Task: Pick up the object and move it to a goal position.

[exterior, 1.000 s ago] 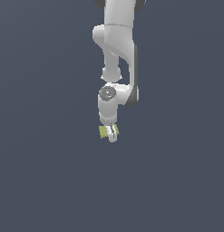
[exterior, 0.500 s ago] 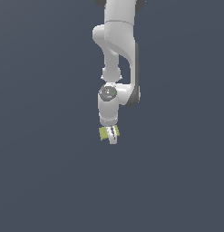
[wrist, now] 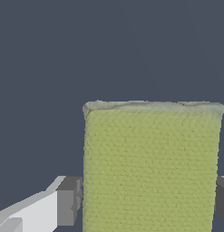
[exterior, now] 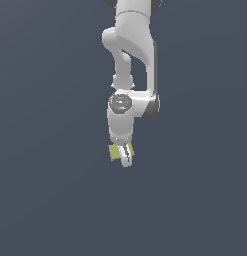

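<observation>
Transport looks like the step in hand: the gripper point(exterior: 126, 156), low centre of the exterior view, has its jaws closed on the olive-lime block point(exterior: 115, 152); next, carrying it to the unseen goal.

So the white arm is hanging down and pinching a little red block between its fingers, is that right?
Nearly right; only the colour is off. The block is yellow-green, not red. The wrist view shows it plainly, sitting between the fingers of the gripper, and in the exterior view it peeks out at the tip of the hanging white arm.
</observation>
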{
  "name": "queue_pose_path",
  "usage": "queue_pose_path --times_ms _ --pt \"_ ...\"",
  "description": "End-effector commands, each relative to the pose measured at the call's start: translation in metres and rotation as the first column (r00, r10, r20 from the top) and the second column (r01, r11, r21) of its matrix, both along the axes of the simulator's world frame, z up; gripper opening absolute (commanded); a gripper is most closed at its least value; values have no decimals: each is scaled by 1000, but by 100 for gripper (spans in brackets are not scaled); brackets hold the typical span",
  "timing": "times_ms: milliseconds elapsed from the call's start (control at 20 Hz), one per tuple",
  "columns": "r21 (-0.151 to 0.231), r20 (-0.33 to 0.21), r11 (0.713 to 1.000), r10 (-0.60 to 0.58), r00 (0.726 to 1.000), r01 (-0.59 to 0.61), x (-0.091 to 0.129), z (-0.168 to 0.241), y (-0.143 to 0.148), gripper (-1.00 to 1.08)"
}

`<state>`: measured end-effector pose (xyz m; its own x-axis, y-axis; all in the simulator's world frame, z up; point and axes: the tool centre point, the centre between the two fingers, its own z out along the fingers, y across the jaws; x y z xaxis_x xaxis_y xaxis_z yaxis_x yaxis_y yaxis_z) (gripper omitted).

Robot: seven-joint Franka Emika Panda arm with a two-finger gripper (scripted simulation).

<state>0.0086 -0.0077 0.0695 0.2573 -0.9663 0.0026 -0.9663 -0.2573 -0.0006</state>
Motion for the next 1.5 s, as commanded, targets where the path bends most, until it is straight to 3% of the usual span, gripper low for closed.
queue_pose_path --times_ms 0,750,1450 --pt "-1 1 1000 0 1000 0 16 14 2 -100" --pt "1 -1 1000 0 1000 0 94 74 11 -100" --pt "2 -1 1000 0 1000 0 121 93 14 -100"
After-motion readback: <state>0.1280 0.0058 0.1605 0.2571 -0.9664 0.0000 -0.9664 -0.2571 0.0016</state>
